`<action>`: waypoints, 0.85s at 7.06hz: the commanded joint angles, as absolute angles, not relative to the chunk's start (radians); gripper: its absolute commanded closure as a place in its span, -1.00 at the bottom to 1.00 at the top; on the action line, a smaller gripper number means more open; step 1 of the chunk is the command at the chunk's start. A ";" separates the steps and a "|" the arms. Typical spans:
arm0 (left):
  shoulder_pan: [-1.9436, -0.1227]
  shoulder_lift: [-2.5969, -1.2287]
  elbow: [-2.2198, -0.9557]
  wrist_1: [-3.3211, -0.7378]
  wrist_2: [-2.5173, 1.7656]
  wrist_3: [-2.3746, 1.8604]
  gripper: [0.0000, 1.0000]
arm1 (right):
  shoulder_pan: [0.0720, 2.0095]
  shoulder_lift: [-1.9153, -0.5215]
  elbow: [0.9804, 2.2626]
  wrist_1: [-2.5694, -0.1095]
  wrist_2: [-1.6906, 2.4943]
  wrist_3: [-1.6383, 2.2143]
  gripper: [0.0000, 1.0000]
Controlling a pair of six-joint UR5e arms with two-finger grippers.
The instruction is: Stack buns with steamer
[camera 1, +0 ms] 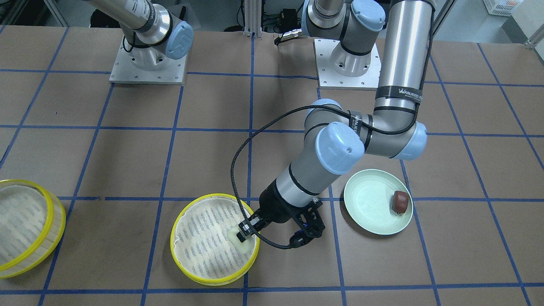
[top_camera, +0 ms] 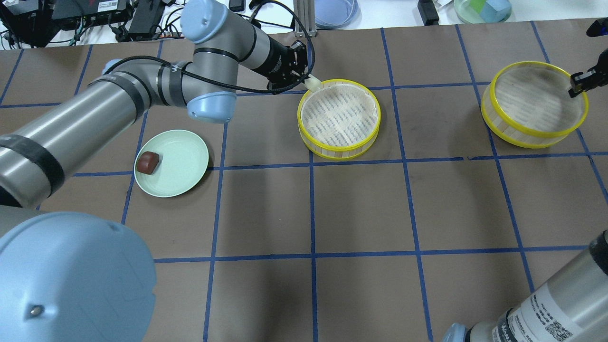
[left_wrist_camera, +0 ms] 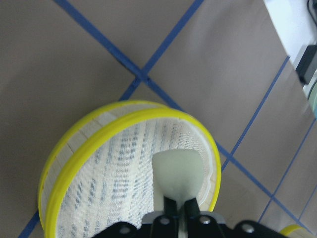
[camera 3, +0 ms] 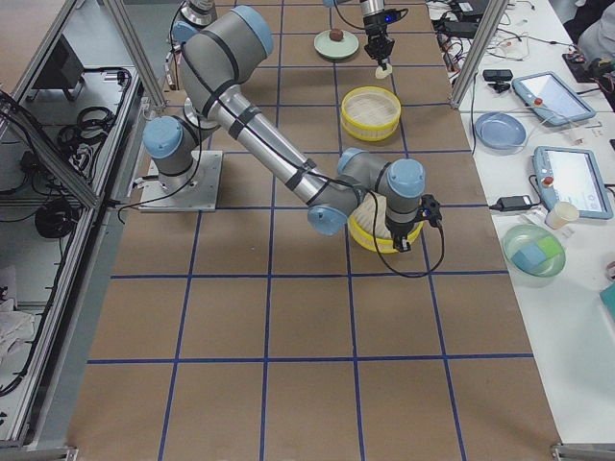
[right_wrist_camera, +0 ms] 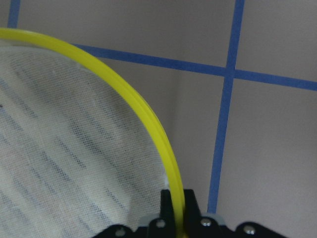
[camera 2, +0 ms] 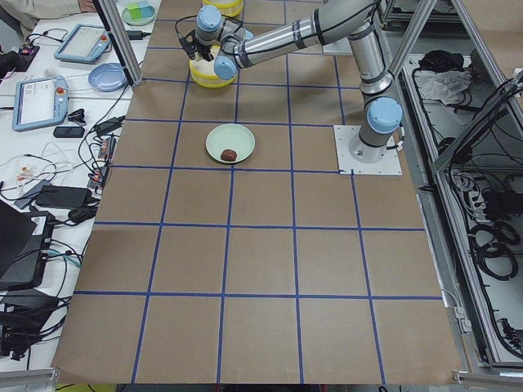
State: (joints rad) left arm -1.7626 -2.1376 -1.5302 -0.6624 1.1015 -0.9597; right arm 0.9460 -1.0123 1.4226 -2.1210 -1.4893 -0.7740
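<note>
Since the left tool (camera 1: 243,231) is clamped on the cream-white bun (camera 1: 234,235) right at the edge of the near steamer (camera 1: 204,242), the risky bit is the release. From the over-the-shoulder view the bun hangs almost over the yellow rim, on the side facing the green plate (camera 1: 365,204). It's not over the middle of the cloth liner. If the tool opens there, my guess is the bun clips the rim and tips out onto the table (camera 1: 127,148), or ends up wedged against the wall. It also looks soft, so a hard squeeze could dent it, and it might stick to a finger instead of dropping clean.

The left wrist view shows it best. The bun (left_wrist_camera: 177,171) pokes out past the fingertips, pinched at its back end, with the liner under it just inside the rim. Can't tell if it's touching the liner; the right-end camera makes it look held above.

The reddish-brown bun (camera 1: 400,201) sits on the plate, near its outer edge, well apart from both tools.

The right tool (top_camera: 580,83) is at the second steamer (top_camera: 532,99). Its wrist view shows the fingers straddling the yellow rim and looking pinched on it. If that grip is shallow, I'd worry the steamer swings or slips when lifted for stacking.
</note>
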 commanded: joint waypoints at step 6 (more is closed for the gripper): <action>-1.764 -2.134 -1.560 -0.658 1.118 -0.841 -1.00 | 1.131 -1.181 1.431 -1.987 -1.621 -0.523 1.00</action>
